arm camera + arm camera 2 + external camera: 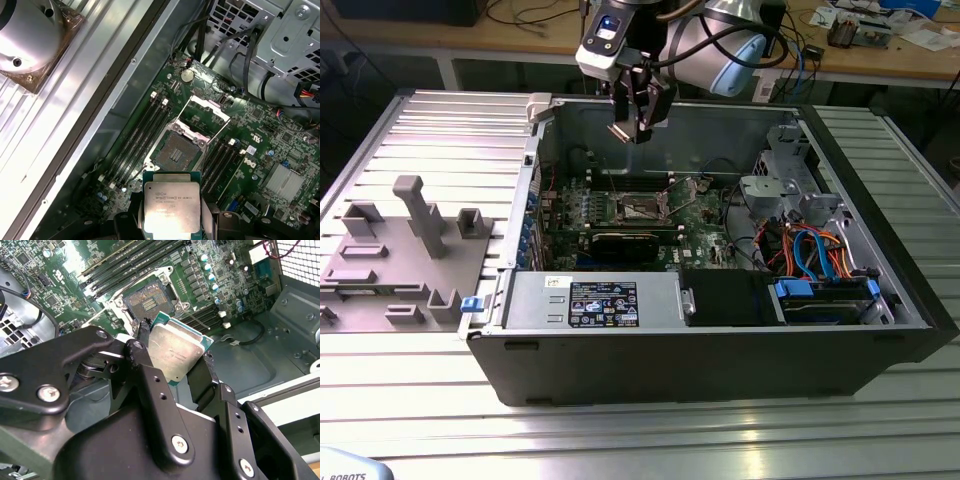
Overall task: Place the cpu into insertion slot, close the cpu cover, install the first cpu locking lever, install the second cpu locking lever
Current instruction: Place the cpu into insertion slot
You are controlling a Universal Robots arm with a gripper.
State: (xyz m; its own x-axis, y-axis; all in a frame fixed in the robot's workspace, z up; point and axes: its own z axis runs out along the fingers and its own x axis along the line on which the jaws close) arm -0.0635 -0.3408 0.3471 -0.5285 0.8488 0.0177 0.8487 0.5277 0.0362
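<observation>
1. Above the open computer case (720, 350), in the exterior view, the gripper (636, 120) hangs over the motherboard (700, 215), well apart from the insertion slot (645, 207) below.
2. In the second wrist view, the jaws are closed partway onto the cpu (175, 352), pinching two opposite edges, with its flat metal lid facing the camera.
3. In the first wrist view, the cpu cover (210, 107) stands raised and the slot is bare. The chip looks light, stiff and fragile, and probably slippery on its lid, so edge holds suit it, leaving the contact face untouched.
</observation>
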